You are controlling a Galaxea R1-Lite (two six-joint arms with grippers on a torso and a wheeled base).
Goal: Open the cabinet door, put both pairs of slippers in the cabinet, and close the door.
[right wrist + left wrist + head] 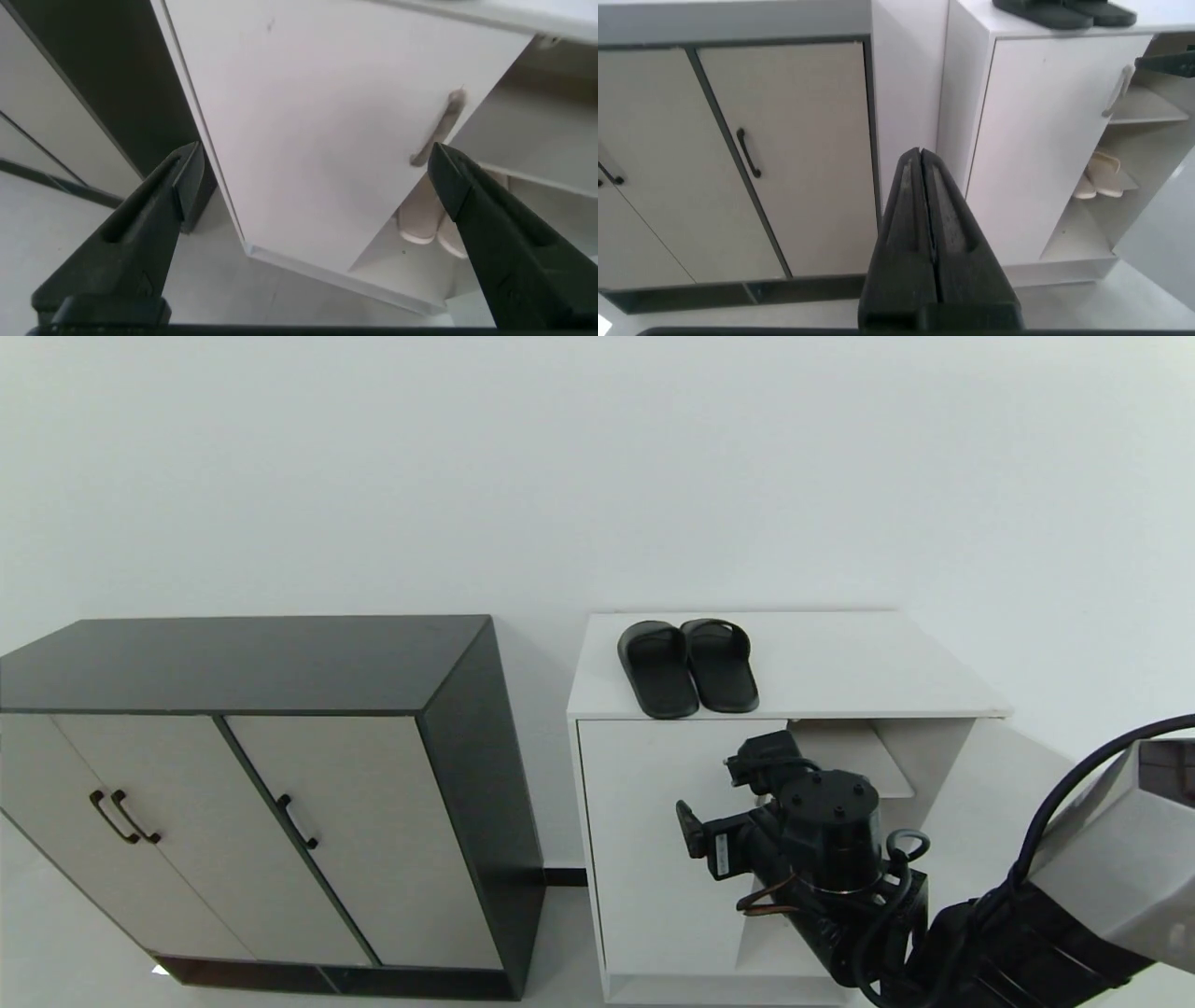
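Right arm's fingers (140, 233) spread wide, nothing gripped. White cabinet door (327, 121) stands open just ahead of them, its pale bar handle (437, 131) beside one fingertip. Pair of black rubber slide slippers (687, 667) seen above the fingers on the white cabinet (840, 663) top, long axes running front to back. Pale beige pair of slippers (1102, 175) noted inside, lower down. Left arm's fingers (948, 233) pressed together, empty, well apart from the cabinet. Right arm judged nearer.

Left tool (921, 163) fingers pressed together, right tool (316, 163) fingers spread wide, right arm (831, 859) extended forward
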